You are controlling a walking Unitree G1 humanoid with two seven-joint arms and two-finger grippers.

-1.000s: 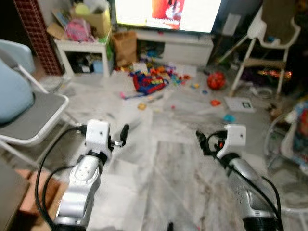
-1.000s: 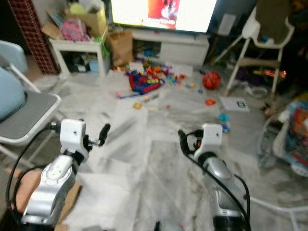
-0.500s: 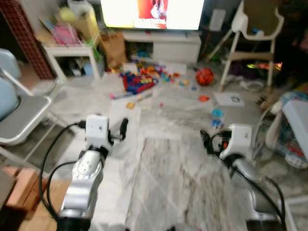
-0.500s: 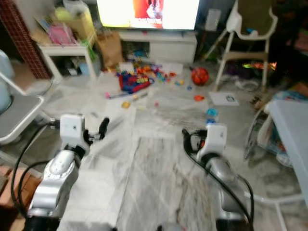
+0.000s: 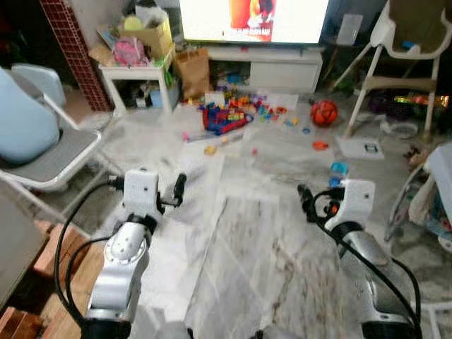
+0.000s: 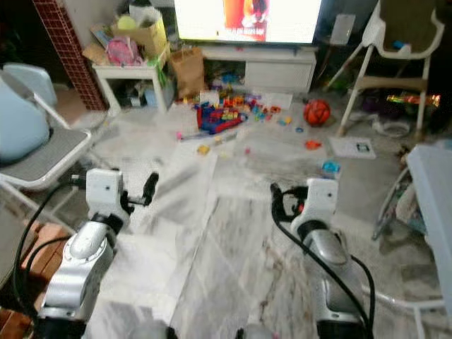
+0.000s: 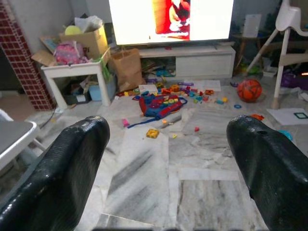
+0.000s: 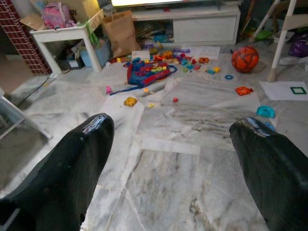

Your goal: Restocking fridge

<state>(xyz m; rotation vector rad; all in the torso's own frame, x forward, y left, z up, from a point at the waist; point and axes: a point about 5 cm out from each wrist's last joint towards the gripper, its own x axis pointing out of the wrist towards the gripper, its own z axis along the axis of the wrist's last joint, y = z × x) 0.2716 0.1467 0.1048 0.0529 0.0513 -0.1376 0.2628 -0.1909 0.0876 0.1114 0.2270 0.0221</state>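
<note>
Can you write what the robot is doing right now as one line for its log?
place: living room, marble floor | left gripper: open, empty | right gripper: open, empty | ahead: toy pile, orange ball | fridge: unseen

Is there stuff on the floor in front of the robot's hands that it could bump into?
Yes. Ahead of the open left gripper and right gripper, a pile of toy blocks, an orange ball and small toys litter the marble floor. No fridge is in sight.
</note>
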